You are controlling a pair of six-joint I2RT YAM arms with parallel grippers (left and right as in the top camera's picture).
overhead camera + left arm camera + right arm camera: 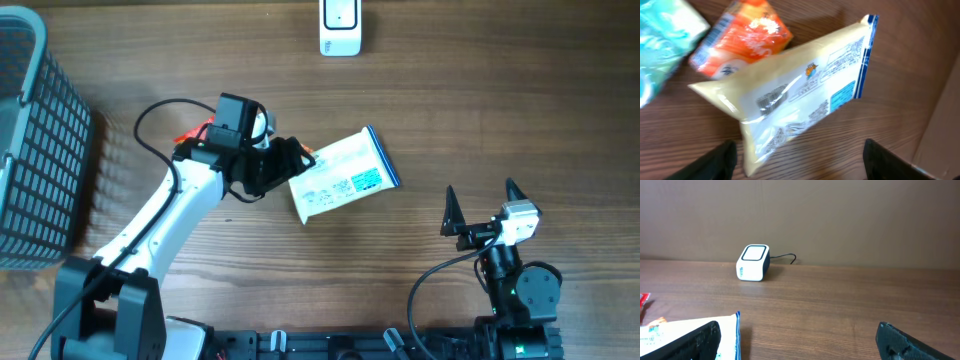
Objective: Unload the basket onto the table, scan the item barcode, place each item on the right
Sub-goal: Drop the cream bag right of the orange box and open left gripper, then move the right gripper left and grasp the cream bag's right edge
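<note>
- Basket (40, 150): grey mesh, far left of the table.
- Left gripper (290, 165): jaws wide apart, holding nothing, at the near-left end of the packet.
- Packet (345, 178): white film pouch with a blue sealed edge, lying on the table mid-scene, printed side up; what looks like the barcode (771, 100) faces up.
  Handling, judged: light, soft and slippery, likely to sag from one end.
  Best pinched across a sealed end, clear of the barcode.
- Scanner (340, 28): small white box, far centre, well apart from the packet.
- Right gripper (480, 190): jaws wide, empty, near right.
</note>
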